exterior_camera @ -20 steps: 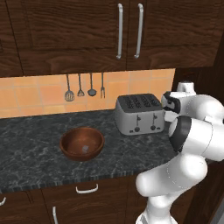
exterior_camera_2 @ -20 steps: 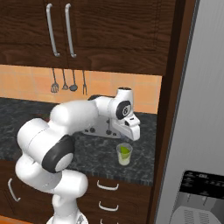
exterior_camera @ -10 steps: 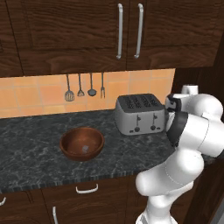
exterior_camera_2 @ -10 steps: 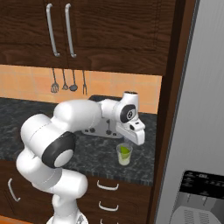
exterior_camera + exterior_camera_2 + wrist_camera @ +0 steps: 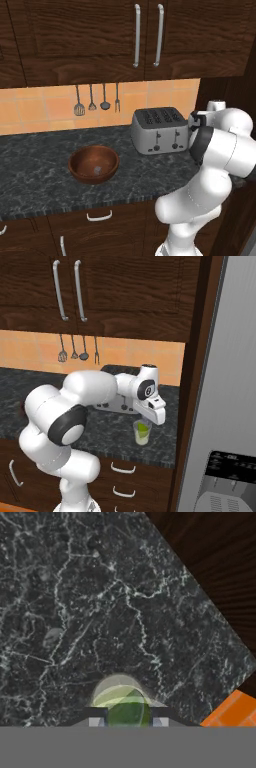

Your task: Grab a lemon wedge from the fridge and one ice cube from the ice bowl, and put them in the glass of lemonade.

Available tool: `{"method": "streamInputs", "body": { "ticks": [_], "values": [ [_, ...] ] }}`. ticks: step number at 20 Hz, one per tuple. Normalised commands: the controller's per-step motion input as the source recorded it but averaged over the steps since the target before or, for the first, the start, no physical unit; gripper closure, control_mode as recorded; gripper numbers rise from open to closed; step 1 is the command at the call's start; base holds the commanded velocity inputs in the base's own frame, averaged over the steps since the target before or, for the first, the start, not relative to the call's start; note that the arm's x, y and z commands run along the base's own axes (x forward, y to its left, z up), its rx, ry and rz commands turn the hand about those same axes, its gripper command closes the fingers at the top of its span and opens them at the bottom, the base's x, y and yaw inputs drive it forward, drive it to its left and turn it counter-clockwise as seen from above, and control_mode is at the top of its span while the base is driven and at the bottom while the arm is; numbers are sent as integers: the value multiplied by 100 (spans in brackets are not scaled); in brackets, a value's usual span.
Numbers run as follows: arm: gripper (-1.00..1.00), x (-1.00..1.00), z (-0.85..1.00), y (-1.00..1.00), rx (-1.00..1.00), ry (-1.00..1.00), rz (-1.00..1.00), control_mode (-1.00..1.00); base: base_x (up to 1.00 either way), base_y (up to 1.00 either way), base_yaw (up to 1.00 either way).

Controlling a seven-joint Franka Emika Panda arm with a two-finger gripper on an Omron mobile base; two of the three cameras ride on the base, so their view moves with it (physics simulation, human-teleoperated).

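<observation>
White glossy arm (image 5: 75, 401) of rounded segments; dark grey joint rings; round dark disc on boxy white hand (image 5: 150, 401).

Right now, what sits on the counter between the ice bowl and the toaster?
Nothing: in the left base view, bare dark marble counter runs from the ice bowl to the toaster. One pale ice cube lies inside the bowl.

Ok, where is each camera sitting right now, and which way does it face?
Left base view: behind the arm's left, looking forward and down at the counter, bowl and toaster; the arm rises lower right.
Right base view: behind its right, facing the same counter plus the fridge; the arm reaches from lower left, gripper above the glass.
Hand view: on the hand, looking down onto the counter and glass between the fingertips.
Right base and hand views share the glass.
</observation>
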Motion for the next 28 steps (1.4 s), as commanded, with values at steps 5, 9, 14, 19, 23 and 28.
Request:
{"method": "streamInputs", "body": {
  "ticks": [5,9,14,19,23,28],
  "values": [
    [100,0,-14,1,0,0,0,-100,0,0,0],
    [100,-4,0,0,0,0,0,-100,0,0,0],
    [100,-13,0,8,0,-3,0,-100,0,0,0],
    [100,-14,2,20,0,-4,4,-100,0,0,0],
    [100,-5,4,-3,0,-3,0,-100,0,0,0],
    [100,-4,7,0,0,-4,0,-100,0,0,0]
  ]
}}
